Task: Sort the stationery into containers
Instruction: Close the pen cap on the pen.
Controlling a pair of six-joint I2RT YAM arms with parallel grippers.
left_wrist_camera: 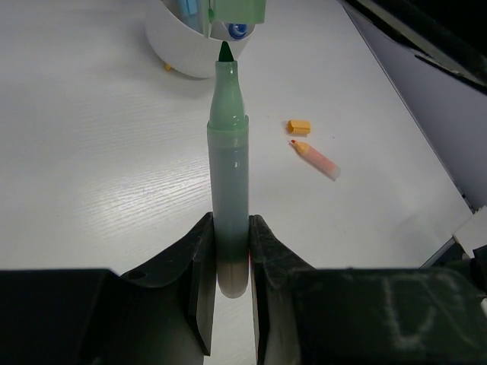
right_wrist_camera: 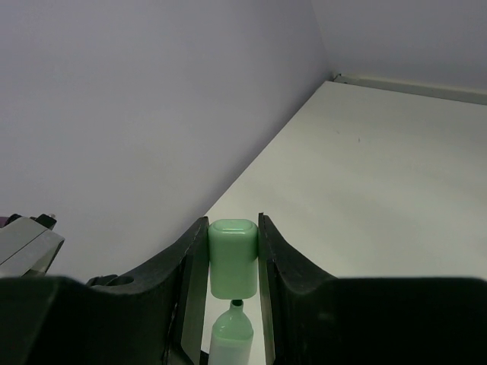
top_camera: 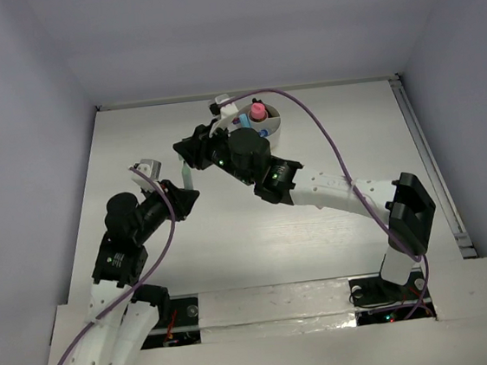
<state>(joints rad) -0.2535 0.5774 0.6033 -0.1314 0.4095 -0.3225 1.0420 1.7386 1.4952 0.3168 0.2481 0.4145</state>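
Observation:
My left gripper is shut on the lower barrel of a pale green marker, uncapped, its dark green tip pointing away from me. My right gripper is shut on the marker's green cap and holds it just off the tip; the cap also shows in the left wrist view. In the top view the two grippers meet left of the round white cup, which holds a pink piece and blue items.
An orange cap and a short orange-pink marker lie on the white table, right of the green marker. The cup stands just beyond the marker tip. Grey walls enclose the table on three sides.

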